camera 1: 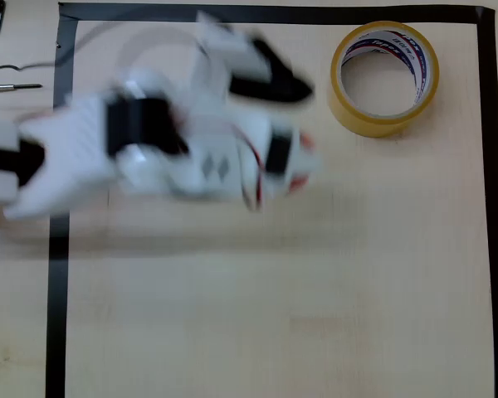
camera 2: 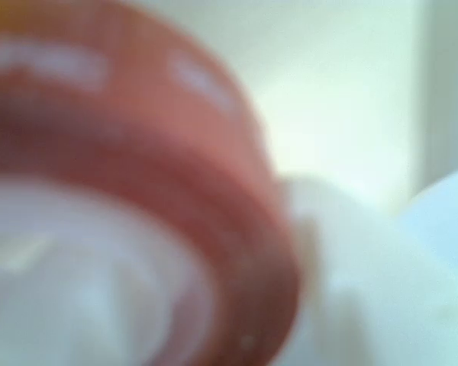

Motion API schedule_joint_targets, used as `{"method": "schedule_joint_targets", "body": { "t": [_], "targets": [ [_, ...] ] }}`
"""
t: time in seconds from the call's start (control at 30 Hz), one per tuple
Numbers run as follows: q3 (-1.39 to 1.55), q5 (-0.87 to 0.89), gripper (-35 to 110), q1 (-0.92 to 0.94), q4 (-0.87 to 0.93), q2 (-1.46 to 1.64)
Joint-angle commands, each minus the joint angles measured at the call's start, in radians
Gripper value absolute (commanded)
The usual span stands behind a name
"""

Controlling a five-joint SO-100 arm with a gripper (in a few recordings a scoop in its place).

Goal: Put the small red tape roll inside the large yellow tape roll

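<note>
From the overhead view we see a pale wooden tabletop framed by a rectangle of black tape lines. The large yellow tape roll lies flat near the upper right corner of that frame, its round opening facing straight up, so its axis is vertical. Its white core carries red and blue print.

The white robot arm reaches in from the left, smeared by motion blur. At its tip, the end effector sits left of and slightly below the yellow roll, well apart from it. A sliver of the small red tape roll peeks out there.

In the wrist view, the small red tape roll looms very close and blurred, its pale core facing lower left. It appears gripped by the end effector, with a white finger pressed against its right side. We cannot judge the roll's tilt exactly.
</note>
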Motion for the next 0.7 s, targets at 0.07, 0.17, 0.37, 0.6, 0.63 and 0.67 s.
{"method": "schedule_joint_targets", "body": {
  "t": [0.07, 0.17, 0.37, 0.6, 0.63, 0.67],
  "targets": [
    [-0.098, -0.006, 0, -0.132, -0.262, 0.15],
    [-0.098, -0.006, 0, -0.163, -0.397, 0.081],
    [-0.098, -0.006, 0, -0.175, -0.621, -0.064],
    [-0.098, -0.006, 0, -0.141, -0.758, -0.206],
    [-0.098, -0.006, 0, -0.137, -0.776, -0.219],
    [-0.098, -0.006, 0, -0.132, -0.792, -0.232]
  ]
}}
